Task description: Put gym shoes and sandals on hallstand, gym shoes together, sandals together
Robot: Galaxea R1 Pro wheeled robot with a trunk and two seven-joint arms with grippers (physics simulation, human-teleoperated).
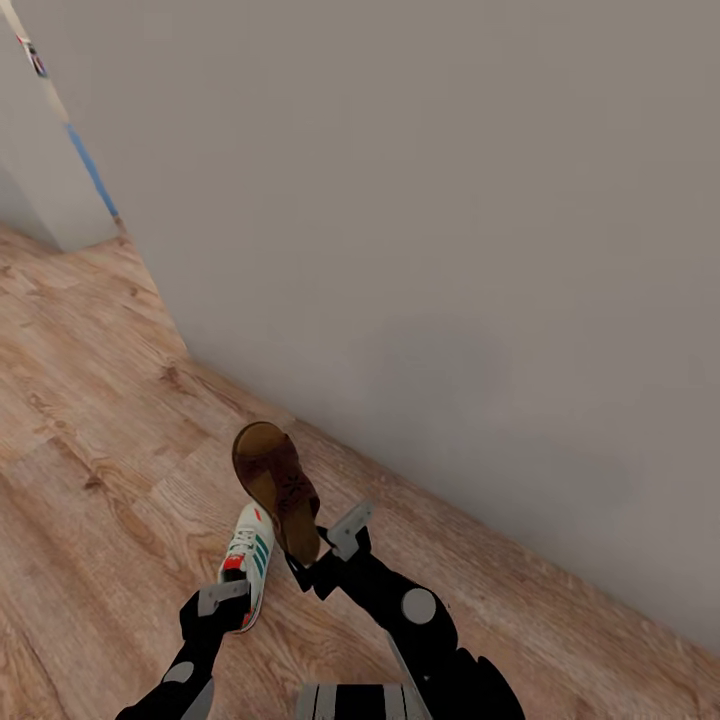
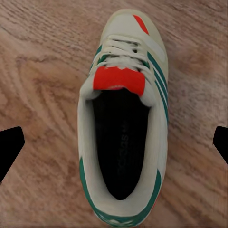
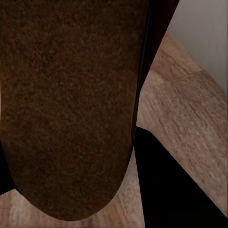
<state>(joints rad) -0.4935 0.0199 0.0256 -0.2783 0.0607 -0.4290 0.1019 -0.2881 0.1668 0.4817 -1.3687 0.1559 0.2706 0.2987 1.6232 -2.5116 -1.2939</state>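
One gym shoe [image 1: 247,563] lies on the corridor floor [image 1: 90,420], sole down and toe pointing toward the grey wall [image 1: 450,250]; the places below are given from this shoe. In the head view its heel end is covered by the left gripper [image 1: 222,600], so the back of the shoe is cut off there. In the left wrist view the shoe [image 2: 124,118] is seen from straight above, white with teal stripes and a red tongue, and its heel runs out of the picture. The two dark fingers [image 2: 10,148] show only as tips at either edge of that view, spread well wider than the shoe and apart from it, holding nothing. Just beside the shoe, on its wall side, the right gripper [image 1: 330,550] holds one sandal [image 1: 277,488] off the floor, raised above and slightly past the shoe's toe, with the brown footbed turned toward the head camera. Its fingers close on the sandal's lower end, and how the contact sits is hard to make out behind the dark leather. In the right wrist view the sandal's rough brown sole [image 3: 71,104] covers most of the picture, with one finger [image 3: 171,190] as a black shape beside it and a strip of floor and wall beyond. Far beyond the shoe, a white corner with a blue strip [image 1: 92,172] is too small to identify.
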